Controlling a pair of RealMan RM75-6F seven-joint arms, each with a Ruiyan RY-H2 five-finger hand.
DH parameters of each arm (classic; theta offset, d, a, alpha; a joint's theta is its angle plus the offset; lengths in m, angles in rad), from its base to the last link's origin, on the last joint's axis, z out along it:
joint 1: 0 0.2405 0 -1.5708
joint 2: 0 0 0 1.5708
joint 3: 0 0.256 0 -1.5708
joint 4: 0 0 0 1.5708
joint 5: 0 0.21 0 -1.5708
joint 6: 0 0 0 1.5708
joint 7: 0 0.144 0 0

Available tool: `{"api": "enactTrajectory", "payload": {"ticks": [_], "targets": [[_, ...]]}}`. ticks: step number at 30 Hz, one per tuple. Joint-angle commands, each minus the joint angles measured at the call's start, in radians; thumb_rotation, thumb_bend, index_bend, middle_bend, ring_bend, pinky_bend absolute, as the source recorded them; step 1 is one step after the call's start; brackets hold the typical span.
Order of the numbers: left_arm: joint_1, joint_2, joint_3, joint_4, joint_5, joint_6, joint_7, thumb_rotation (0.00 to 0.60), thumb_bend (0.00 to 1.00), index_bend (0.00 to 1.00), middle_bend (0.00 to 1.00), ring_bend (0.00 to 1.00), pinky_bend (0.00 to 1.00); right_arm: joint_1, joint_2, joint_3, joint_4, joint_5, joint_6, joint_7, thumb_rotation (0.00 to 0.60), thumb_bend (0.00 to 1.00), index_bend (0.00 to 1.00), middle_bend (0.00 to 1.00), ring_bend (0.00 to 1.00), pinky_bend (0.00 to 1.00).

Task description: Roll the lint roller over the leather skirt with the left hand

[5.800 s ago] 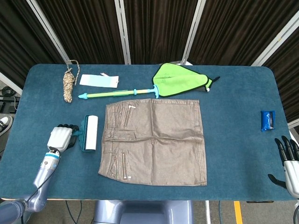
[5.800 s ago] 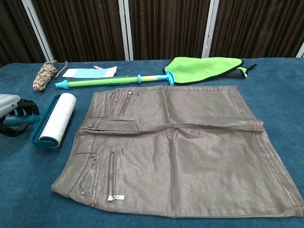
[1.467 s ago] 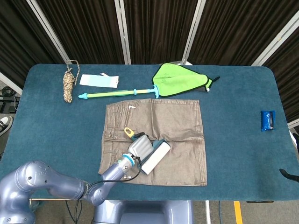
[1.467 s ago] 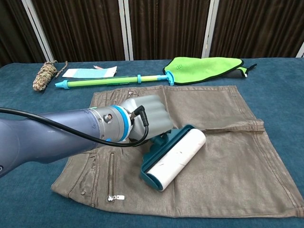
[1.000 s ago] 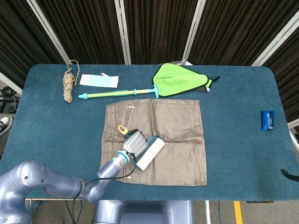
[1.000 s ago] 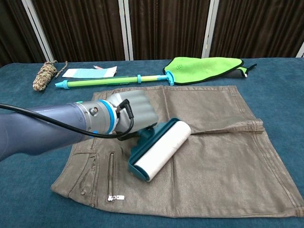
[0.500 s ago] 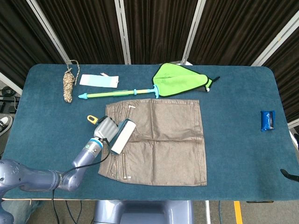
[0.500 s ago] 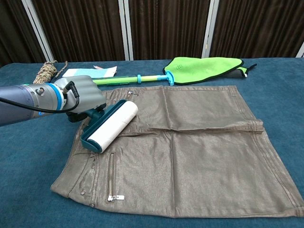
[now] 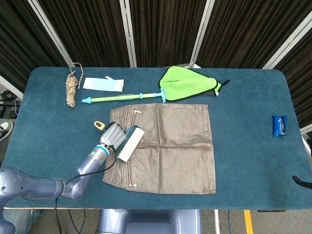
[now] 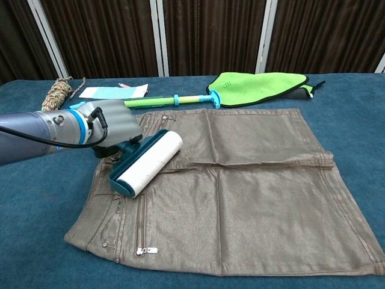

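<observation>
From the head view, the left hand (image 9: 111,133) holds the lint roller (image 9: 128,143), with its fingers wrapped around the handle. The white roll lies on the leather skirt (image 9: 168,146), near the skirt's left edge, and it sits at a slant. The skirt is spread flat in the middle of the blue table (image 9: 243,112). Behind the skirt lies a long green and blue stick (image 9: 122,97) with a bright green cloth (image 9: 187,83) at its end. A bundle of rope (image 9: 71,88) and a pale card (image 9: 103,84) lie at the back left. A small blue packet (image 9: 279,125) lies far off on the right. Only a dark tip shows at the bottom right edge, and I cannot tell how the right hand's fingers are. From the chest view, the left hand (image 10: 111,129) grips the teal handle of the lint roller (image 10: 149,161), fingers closed tight around it. The roll touches the leather skirt (image 10: 252,186) near the waistband and a zip pocket. The stick (image 10: 150,102) and the green cloth (image 10: 261,87) lie behind the skirt.
</observation>
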Motion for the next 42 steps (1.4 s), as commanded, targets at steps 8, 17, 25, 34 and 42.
{"api": "enactTrajectory", "payload": {"ticks": [8, 17, 25, 34, 42], "targets": [[-0.069, -0.113, -0.048, -0.041, -0.014, 0.016, 0.109, 0.600, 0.99, 0.67, 0.55, 0.40, 0.50, -0.003, 0.005, -0.002, 0.002, -0.007, 0.002, 0.011, 0.600, 0.00, 0.00, 0.00, 0.00, 0.00], [-0.112, -0.174, -0.076, -0.063, -0.034, 0.033, 0.166, 0.600, 0.99, 0.67, 0.55, 0.40, 0.50, -0.009, 0.010, -0.002, 0.005, -0.008, 0.009, 0.029, 0.600, 0.00, 0.00, 0.00, 0.00, 0.00], [-0.134, -0.183, -0.077, -0.086, -0.049, 0.059, 0.208, 0.600, 0.99, 0.67, 0.55, 0.40, 0.50, -0.010, 0.011, -0.003, 0.003, -0.013, 0.011, 0.030, 0.600, 0.00, 0.00, 0.00, 0.00, 0.00], [-0.130, -0.119, -0.041, -0.109, -0.093, 0.108, 0.256, 0.600, 0.99, 0.67, 0.55, 0.40, 0.50, -0.009, 0.010, -0.004, 0.004, -0.015, 0.009, 0.027, 0.600, 0.00, 0.00, 0.00, 0.00, 0.00], [-0.095, -0.024, 0.014, -0.135, -0.101, 0.135, 0.243, 0.600, 0.99, 0.68, 0.55, 0.40, 0.50, -0.011, 0.006, -0.008, -0.004, -0.026, 0.019, 0.010, 0.600, 0.00, 0.00, 0.00, 0.00, 0.00]]}}
